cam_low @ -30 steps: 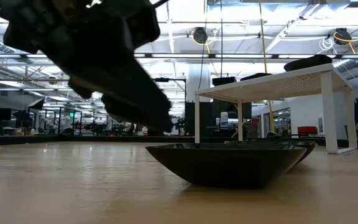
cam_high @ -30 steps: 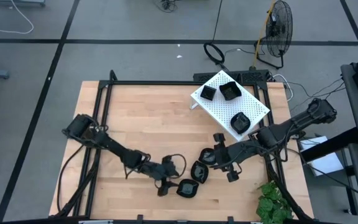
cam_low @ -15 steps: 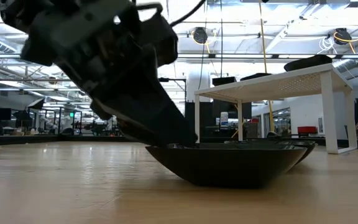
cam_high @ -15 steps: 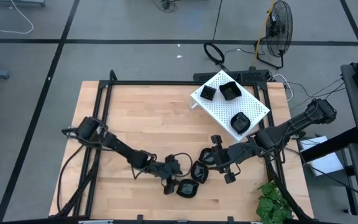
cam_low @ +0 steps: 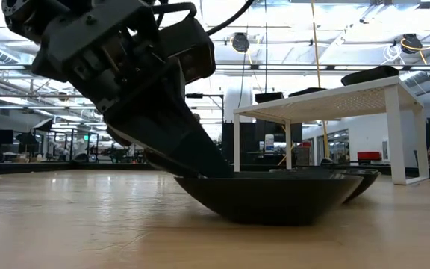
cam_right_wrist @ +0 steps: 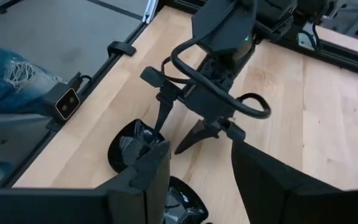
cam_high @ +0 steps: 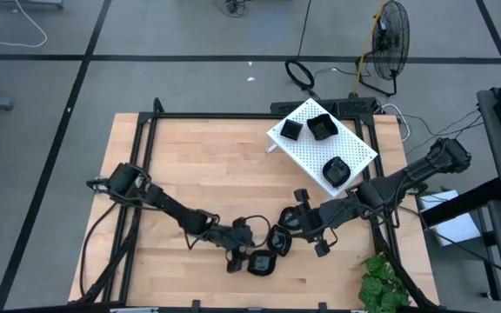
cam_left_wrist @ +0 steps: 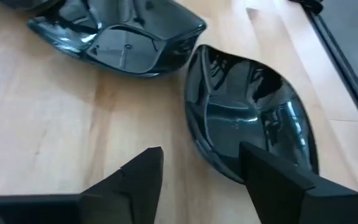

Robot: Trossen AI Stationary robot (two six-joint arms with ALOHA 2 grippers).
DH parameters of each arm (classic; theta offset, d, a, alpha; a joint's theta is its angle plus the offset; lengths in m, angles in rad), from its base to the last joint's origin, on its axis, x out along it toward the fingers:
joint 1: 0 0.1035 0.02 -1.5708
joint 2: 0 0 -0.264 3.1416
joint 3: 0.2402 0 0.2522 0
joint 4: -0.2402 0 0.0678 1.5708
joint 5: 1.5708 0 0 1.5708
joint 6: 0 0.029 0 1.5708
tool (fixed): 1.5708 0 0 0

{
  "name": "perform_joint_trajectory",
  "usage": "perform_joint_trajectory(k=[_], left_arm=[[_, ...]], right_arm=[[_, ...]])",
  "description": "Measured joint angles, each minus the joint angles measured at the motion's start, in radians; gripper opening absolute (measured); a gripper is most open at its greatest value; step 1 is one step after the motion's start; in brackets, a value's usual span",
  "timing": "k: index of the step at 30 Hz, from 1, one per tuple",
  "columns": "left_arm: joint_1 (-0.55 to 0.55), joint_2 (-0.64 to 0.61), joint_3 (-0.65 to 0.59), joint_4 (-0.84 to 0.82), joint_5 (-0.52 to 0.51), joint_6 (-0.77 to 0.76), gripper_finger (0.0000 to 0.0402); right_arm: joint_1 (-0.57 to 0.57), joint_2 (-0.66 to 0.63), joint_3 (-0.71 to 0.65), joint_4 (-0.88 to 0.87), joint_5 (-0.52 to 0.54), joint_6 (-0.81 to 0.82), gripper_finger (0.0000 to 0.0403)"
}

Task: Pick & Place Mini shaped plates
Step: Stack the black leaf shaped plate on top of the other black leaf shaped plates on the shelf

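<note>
Three glossy black mini shaped plates lie on the wooden table near its front edge: one [cam_high: 261, 264] [cam_left_wrist: 253, 118], a second [cam_high: 278, 241] [cam_left_wrist: 120, 37] just beyond it and a third beyond that. Three more plates [cam_high: 322, 127] sit on the white perforated rack [cam_high: 355, 143]. My left gripper [cam_high: 240, 258] [cam_left_wrist: 204, 180] is low at the nearest plate and open. Its fingers stand on either side of that plate's rim [cam_left_wrist: 207, 152]. My right gripper [cam_high: 292, 219] [cam_right_wrist: 197, 186] hangs open above the table over the third plate, holding nothing. My left gripper comes slanting down from the table's left. One finger [cam_left_wrist: 272, 180] stands over the plate's hollow and the other [cam_left_wrist: 135, 180] outside it above the wood. The plate lies flat on the table. I cannot tell whether either finger touches it.
The rack stands on legs at the table's far right [cam_low: 327, 97]. A green plant [cam_high: 381, 280] sits at the near right corner. A fan [cam_high: 390, 39] and cables lie on the floor beyond. A person's leg in jeans [cam_right_wrist: 5, 68] shows beside the table. Bare wood stretches to the left.
My left gripper has come down and toward the nearest plate until its fingers reach the plate's rim. Over the last half second it has moved slowly, its fingers closing. All the plates lie where they were.
</note>
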Motion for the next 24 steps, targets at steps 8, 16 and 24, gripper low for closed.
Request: perform_joint_trajectory(k=[8, 16, 24], left_arm=[[0.018, 0.0, 0.0, 0.018, 0.008, -0.019, 0.0119], [0.064, 0.0, 0.0, 0.009, 0.136, -0.129, 0.0053], [0.067, 0.0, 0.0, 0.01, 0.169, -0.079, 0.0007]], right_arm=[[0.0, 0.0, 0.0, 0.014, 0.0, -0.016, 0.0157], [0.0, 0.0, 0.0, 0.014, 0.0, -0.028, 0.0157], [0.0, 0.0, 0.0, 0.013, 0.0, -0.036, 0.0157]])
